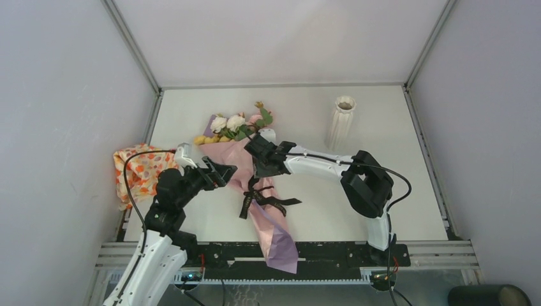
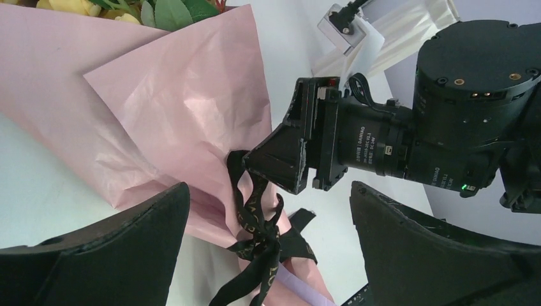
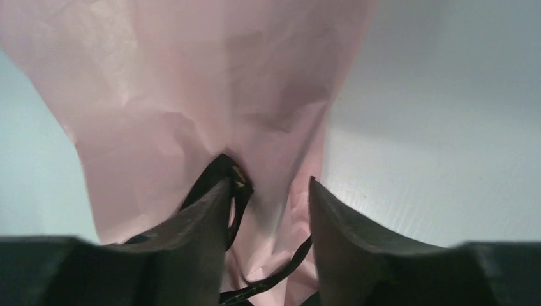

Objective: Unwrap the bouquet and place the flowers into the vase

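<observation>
Enclosure: pale grey walls boxed in a white table (image 1: 306, 115), with both arm bases at its near edge.
Bouquet (image 1: 271, 229): lay flat, left of centre, running diagonally; its pointed end hung over the near edge and its wide mouth faced far-left.
Cloth (image 1: 137, 167): orange patterned, bunched at the left edge, apart from the paper.
Vase (image 1: 341, 121): upright at far right, well apart from everything else, nothing in it.
Flowers (image 1: 233, 124): cream, pink and yellow heads, all inside the wrap.
Left gripper (image 1: 223, 171): spread wide, holding nothing, just beside the paper's left edge.
Right gripper (image 3: 269, 185): about half-parted over the cone's waist, with a ribbon loop against one finger's inner face; no pinch showed.
Ribbon (image 2: 258, 236): black, knotted around the cone, not yet undone.
Risk, slip: jaws closing off-line would likely miss the thin loop.
Risk, drag: with nothing pinning the paper, a pull could slide the whole bouquet toward the near edge.
Risk, contact: the two claws sat close together, so either one advancing might strike the other.
</observation>
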Motion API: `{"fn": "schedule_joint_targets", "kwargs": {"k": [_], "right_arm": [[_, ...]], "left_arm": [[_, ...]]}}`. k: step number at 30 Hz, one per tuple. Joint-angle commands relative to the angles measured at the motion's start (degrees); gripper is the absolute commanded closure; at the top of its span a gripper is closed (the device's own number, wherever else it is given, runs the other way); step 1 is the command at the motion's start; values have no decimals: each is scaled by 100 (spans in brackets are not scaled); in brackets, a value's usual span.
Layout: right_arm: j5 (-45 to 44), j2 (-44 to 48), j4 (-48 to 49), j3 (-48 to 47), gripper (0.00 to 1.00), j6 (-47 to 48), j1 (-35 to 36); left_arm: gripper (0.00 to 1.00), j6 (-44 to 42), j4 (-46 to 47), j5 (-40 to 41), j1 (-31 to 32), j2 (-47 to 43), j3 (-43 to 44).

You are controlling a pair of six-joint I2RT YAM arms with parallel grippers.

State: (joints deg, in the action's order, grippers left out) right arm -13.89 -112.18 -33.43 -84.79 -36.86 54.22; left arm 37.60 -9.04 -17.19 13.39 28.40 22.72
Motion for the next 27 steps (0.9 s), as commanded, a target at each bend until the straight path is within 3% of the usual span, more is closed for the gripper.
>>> {"fn": "schedule_joint_targets", "kwargs": {"k": [1,3,8,9,15,18,27], "right_arm": [[-548,681,55,156,38,-83,44],[-731,948,59,235,31,-13,147],[-1412,1676,-259,429,30,51,559],[-1523,1825,-306,508,32,67,670],[-1567,2277,-424,1159,74,2,1190],[-1311,2112,-222,1462,80,-31,1401],[-328,932,596,1501,85,-93,2140]], "left_arm": [[0,71,297,-116,15,-128,-161],[0,80,297,-126,15,-155,-199],[0,97,273,-14,17,-156,-229],[0,105,265,19,15,-145,-232],[0,202,471,109,20,98,-356],[0,250,619,96,17,296,-390],[0,347,780,284,15,580,-446]]}}
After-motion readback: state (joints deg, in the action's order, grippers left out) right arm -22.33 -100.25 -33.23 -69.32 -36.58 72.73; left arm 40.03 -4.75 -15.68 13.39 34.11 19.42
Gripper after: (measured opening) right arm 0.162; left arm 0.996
